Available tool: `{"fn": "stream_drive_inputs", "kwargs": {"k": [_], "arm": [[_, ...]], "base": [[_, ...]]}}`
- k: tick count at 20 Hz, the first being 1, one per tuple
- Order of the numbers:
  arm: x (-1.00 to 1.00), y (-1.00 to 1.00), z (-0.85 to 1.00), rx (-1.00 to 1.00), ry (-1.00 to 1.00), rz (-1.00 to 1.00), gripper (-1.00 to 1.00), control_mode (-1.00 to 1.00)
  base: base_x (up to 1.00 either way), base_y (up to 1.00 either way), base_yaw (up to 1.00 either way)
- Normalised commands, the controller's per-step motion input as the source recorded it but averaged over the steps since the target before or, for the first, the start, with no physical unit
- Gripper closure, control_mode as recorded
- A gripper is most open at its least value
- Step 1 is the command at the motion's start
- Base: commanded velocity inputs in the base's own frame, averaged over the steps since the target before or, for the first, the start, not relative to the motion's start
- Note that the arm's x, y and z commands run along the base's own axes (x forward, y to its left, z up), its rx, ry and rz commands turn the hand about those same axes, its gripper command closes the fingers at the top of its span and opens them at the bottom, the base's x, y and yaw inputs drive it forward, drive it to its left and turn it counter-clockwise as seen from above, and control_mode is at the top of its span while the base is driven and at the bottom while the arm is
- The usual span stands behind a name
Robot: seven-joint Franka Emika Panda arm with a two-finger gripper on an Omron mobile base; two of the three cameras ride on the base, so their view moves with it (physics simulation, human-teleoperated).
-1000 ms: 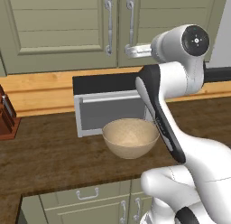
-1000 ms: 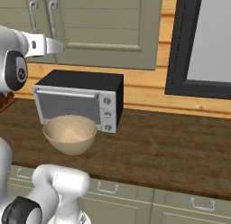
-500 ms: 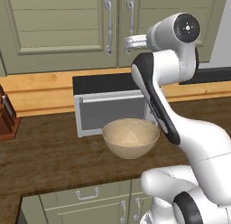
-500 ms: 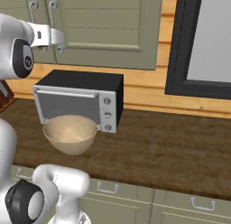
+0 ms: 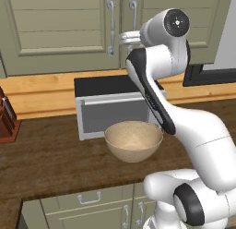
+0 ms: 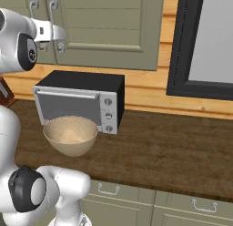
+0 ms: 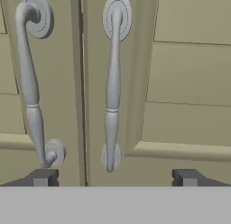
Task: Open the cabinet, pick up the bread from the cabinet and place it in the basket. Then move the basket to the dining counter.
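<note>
Cabinet (image 7: 180,83) doors shut, contents hidden; right handle (image 7: 112,90) between wide jaws

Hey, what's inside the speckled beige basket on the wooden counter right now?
The speckled beige basket looks empty; only its bare inner wall shows. Its near wall hides a little of the inside.

The cabinet (image 7: 180,83) doors looked like matt sage-green painted wood with raised panels, and their bar handles (image 7: 113,83) were smooth silvery metal with a soft sheen. The basket (image 5: 133,140) had a matt, speckled beige surface, faintly grainy. The tabletop (image 6: 173,152) was dark brown wood with visible grain and little gloss. The microwave (image 6: 82,100) had a matt black casing and a brushed grey metallic front. The wall behind (image 6: 145,93) was warm, smooth honey-coloured wood planking.
</note>
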Motion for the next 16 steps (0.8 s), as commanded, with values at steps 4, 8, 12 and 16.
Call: {"fn": "stream_drive_inputs", "kwargs": {"k": [4,8,12,16], "arm": [[0.33,0.06,0.00,0.00,0.00,0.00,-1.00,-1.00],[0.25,0.00,0.00,0.00,0.00,0.00,-1.00,-1.00],[0.29,0.00,-0.04,0.00,-0.02,0.00,-1.00,-1.00],[0.44,0.00,-0.01,0.00,0.00,0.00,-1.00,-1.00]], "base": [[0.00,0.00,0.00],[0.00,0.00,0.00],[0.00,0.00,0.00],[0.00,0.00,0.00]]}}
